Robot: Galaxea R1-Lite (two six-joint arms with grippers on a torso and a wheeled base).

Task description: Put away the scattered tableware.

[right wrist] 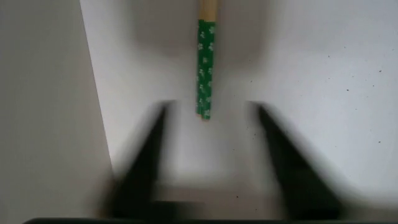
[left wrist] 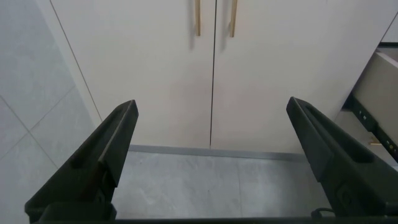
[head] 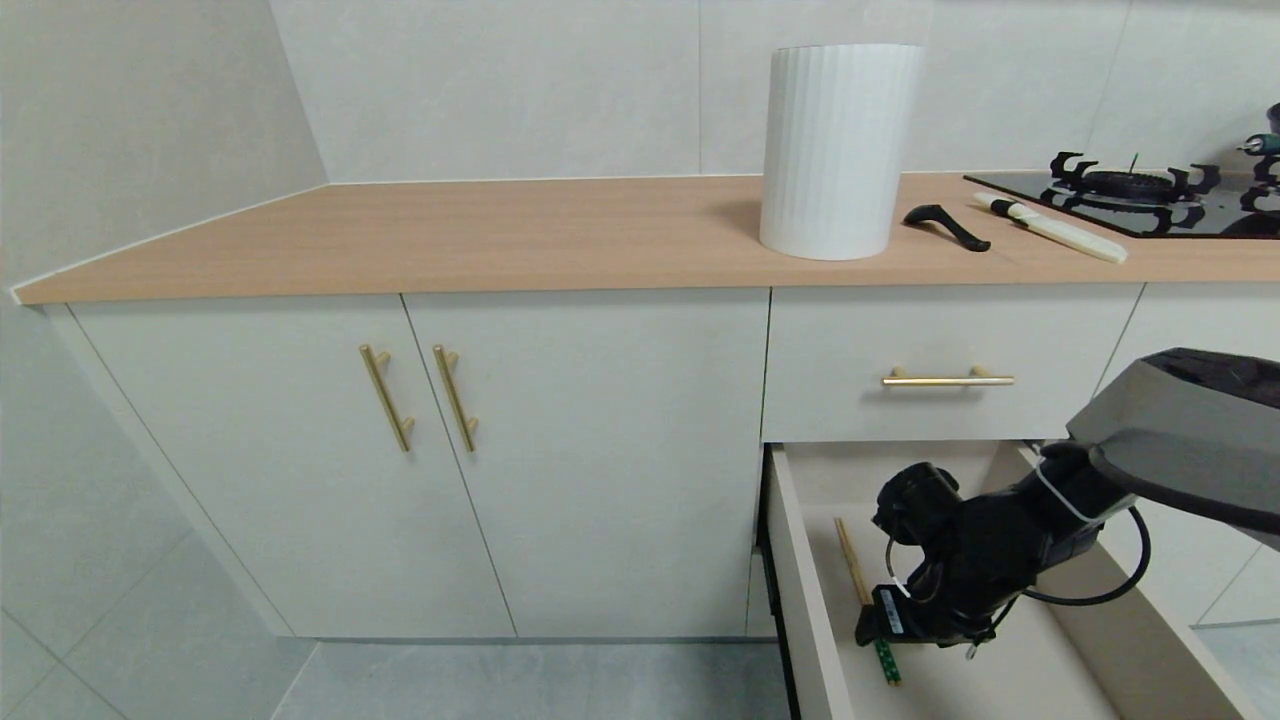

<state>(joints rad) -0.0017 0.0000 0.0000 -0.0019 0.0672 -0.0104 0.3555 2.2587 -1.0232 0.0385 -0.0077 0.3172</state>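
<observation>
The open drawer point(head: 800, 580) is pulled out low under the counter. Its pale, smooth walls are straight, and much of its flat floor is bare. Inside, a pair of chopsticks lies flat close to the drawer's left wall. Its long axis runs front to back, with the green patterned end toward the drawer's front and the plain wood end toward the back. The right gripper point(right wrist: 210, 112) hangs over the drawer floor with its jaws released. Its dark fingers are spread either side of the green tip and are not gripping it.

Left of the drawer, the left gripper point(left wrist: 211, 106) is low above the grey tiled floor. Its jaws are wide apart and hold nothing, and it faces two flat white cabinet doors point(head: 500, 450) with slim brass bar handles point(head: 455, 397).

Directly above the drawer is a closed drawer front point(head: 870, 340). Above that, on the wood-grain countertop point(head: 450, 235), stand a white ribbed cylinder point(head: 835, 150), a curved black handle point(head: 945, 225) and a pale-bladed knife point(head: 1060, 230). A black hob point(head: 1130, 190) is farthest to the right.
</observation>
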